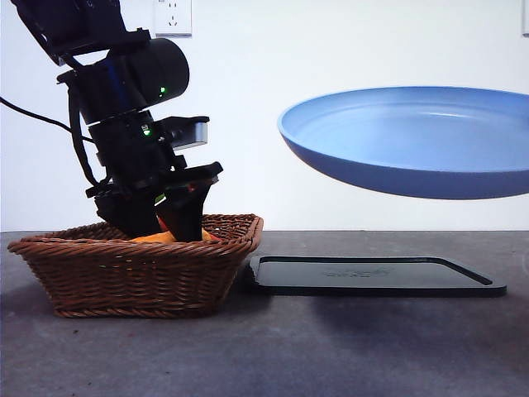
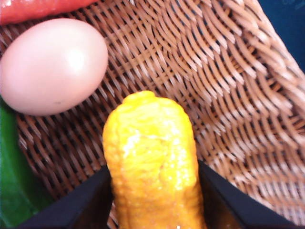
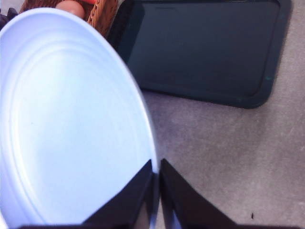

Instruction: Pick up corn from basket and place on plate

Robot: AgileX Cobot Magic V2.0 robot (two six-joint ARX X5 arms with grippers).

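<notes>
The orange-yellow corn lies in the brown wicker basket, and my left gripper is shut on it, one black jaw pressed on each side. From the front, that arm reaches down into the basket and only a sliver of the corn shows at its tip. The blue plate hangs tilted in the air above the black tray. My right gripper is shut on the plate at its rim.
A pinkish egg, a red-orange carrot and something green share the basket. A flat black tray lies on the grey table right of the basket, under the plate.
</notes>
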